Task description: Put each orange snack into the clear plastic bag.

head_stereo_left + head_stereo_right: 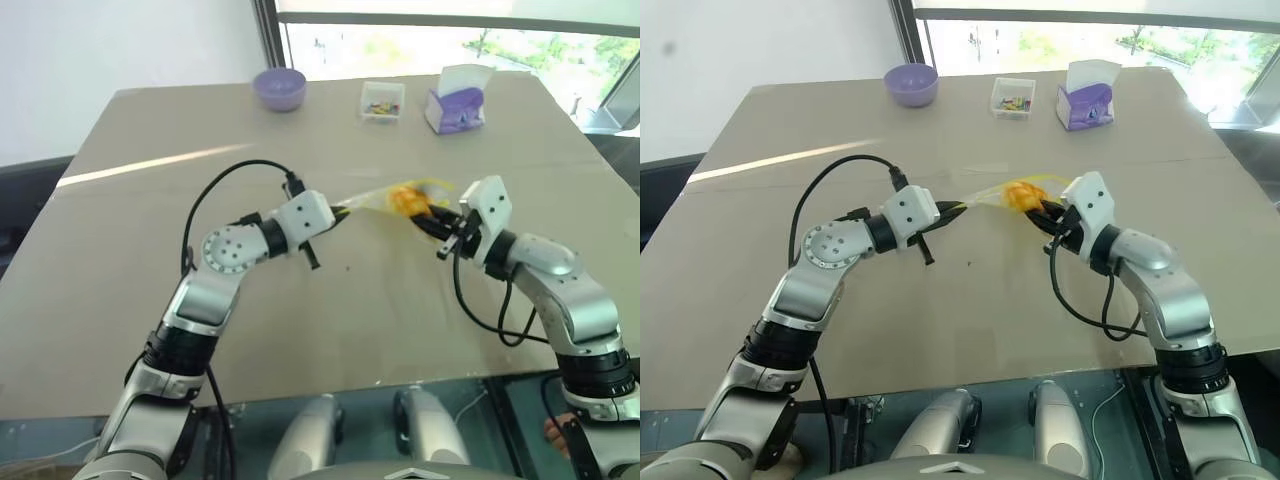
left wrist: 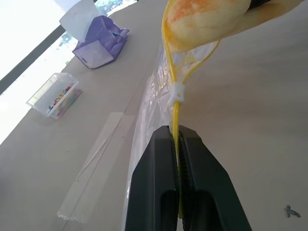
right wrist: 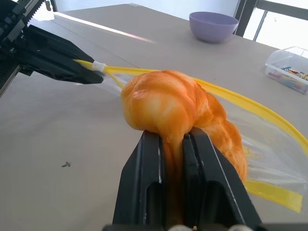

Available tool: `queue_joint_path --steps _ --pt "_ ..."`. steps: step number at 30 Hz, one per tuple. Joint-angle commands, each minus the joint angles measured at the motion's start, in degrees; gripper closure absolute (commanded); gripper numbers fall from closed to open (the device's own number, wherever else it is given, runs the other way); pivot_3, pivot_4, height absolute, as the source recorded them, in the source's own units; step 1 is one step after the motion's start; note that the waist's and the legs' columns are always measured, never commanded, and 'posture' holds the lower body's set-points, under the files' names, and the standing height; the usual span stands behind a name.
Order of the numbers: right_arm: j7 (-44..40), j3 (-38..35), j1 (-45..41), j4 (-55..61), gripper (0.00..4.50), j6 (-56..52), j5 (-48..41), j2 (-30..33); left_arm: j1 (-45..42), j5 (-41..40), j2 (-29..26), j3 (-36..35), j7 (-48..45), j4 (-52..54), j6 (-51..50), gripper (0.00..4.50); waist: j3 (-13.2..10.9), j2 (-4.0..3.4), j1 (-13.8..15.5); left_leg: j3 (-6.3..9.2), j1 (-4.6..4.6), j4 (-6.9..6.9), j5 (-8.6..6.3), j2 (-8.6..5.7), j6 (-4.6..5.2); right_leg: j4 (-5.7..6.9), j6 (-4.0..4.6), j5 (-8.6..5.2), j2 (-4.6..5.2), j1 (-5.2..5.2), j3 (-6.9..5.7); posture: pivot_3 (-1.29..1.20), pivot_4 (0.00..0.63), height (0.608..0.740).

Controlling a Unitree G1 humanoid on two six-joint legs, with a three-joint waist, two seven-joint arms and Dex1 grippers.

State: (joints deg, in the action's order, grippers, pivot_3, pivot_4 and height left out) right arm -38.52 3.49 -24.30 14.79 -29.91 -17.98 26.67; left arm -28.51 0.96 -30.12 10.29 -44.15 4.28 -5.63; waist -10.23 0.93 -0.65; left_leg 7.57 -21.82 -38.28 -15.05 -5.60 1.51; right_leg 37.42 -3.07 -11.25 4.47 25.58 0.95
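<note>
The table (image 1: 150, 300) carries, along its far edge, a purple bowl (image 1: 279, 88) on the left, a small clear box (image 1: 382, 100) of coloured bits in the middle, and a purple tissue box (image 1: 456, 100) with a white tissue sticking up on the right. At mid-table the bag (image 2: 149, 103) is held up by its yellow seal strip, its mouth open towards the right. The left gripper (image 2: 179, 137) is pinched tight on that strip. The right gripper (image 3: 175, 139) is clamped on the snack (image 3: 168, 106), squashing it, with the snack at the bag's mouth, between the two yellow edges.
</note>
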Motion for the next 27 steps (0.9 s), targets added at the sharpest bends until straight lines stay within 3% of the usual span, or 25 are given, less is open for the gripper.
queue_joint_path --steps 1,6,22,23,25,27 --pt "-0.87 1.92 -1.77 -0.58 4.22 1.04 1.47 0.42 0.32 -0.32 -0.48 -0.04 -0.68 3.5 2.47 4.5 0.0 0.0 -0.03 0.01 0.0 0.0 0.0 0.0 0.0 0.0 0.0 0.0 0.0 0.0 -0.01 0.0 0.15 0.74" --pt "-0.96 4.87 -3.34 -3.52 4.22 2.74 5.05 0.85 1.24 -0.49 -0.91 0.41 -1.83 4.36 3.77 4.5 0.0 0.0 -0.09 -0.01 -0.01 0.0 0.0 0.0 0.0 -0.01 0.0 0.0 0.0 0.01 0.01 0.0 0.15 0.74" --pt "2.54 9.15 -11.68 -17.54 4.22 10.8 13.45 -7.54 3.23 -3.33 -0.35 0.57 -5.07 5.48 6.27 4.5 0.0 0.0 -0.14 0.0 -0.01 0.01 0.0 -0.01 0.0 -0.01 0.0 0.01 -0.01 0.04 0.01 0.0 0.15 0.74" --pt "2.37 8.87 -11.92 -18.35 3.66 11.07 13.33 -7.89 3.3 -3.65 -0.32 0.29 -4.98 5.67 5.86 4.5 0.0 0.0 -0.15 -0.01 -0.01 0.01 0.0 -0.01 0.0 -0.01 0.01 0.01 -0.01 0.04 0.01 0.0 0.15 0.74" --pt "2.45 8.45 -12.4 -19.83 3.23 11.84 13.63 -8.25 3.21 -4.43 -0.25 -0.37 -4.64 5.61 4.67 4.5 0.0 -0.01 -0.17 -0.01 -0.01 0.01 0.0 -0.01 0.0 0.0 0.0 0.01 -0.01 0.04 0.01 0.0 0.15 0.74" --pt "3.13 8.17 -12.6 -20.61 2.46 12.82 14.39 -8.26 2.9 -5.1 -0.07 -0.97 -4.0 5.15 3.24 4.5 0.0 -0.01 -0.18 0.01 -0.01 0.01 0.0 0.0 -0.01 0.0 0.01 0.01 -0.02 0.06 0.01 0.0 0.15 0.74"
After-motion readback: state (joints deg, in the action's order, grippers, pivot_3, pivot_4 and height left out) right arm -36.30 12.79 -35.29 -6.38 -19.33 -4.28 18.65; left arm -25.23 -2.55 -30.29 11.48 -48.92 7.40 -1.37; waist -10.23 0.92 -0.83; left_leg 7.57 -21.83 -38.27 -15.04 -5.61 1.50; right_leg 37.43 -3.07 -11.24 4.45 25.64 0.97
